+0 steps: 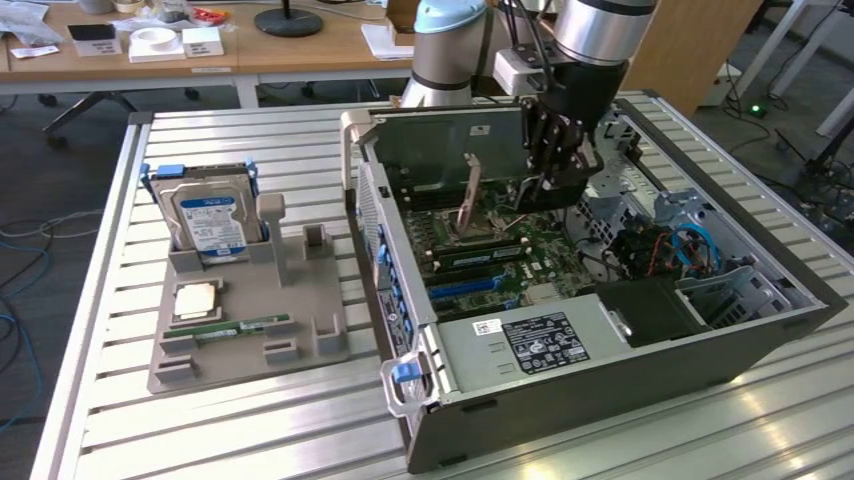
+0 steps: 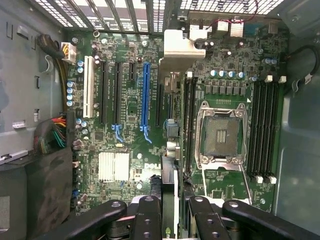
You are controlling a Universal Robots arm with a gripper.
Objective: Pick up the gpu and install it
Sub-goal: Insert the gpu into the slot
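Observation:
My gripper (image 1: 554, 188) is down inside the open computer case (image 1: 747, 330), over the motherboard (image 1: 501, 260). In the wrist view the gripper (image 2: 170, 202) is shut on the gpu (image 2: 169, 150), a thin dark card seen edge-on between the fingers (image 2: 146, 210). Its silvery bracket (image 2: 186, 47) points toward the case's slotted rear wall. The card hangs in line with the expansion slots, between the long blue slot (image 2: 146, 95) and the memory slots beside the CPU socket (image 2: 220, 132). Whether its edge touches a slot is hidden.
On the exterior view's left a grey parts tray (image 1: 314, 340) holds an upright hard drive (image 1: 207, 215), a CPU (image 1: 198, 298) and a green memory stick (image 1: 247, 327). The case's drive cage and cables (image 1: 674, 250) and power supply (image 1: 527, 340) crowd the gripper's surroundings.

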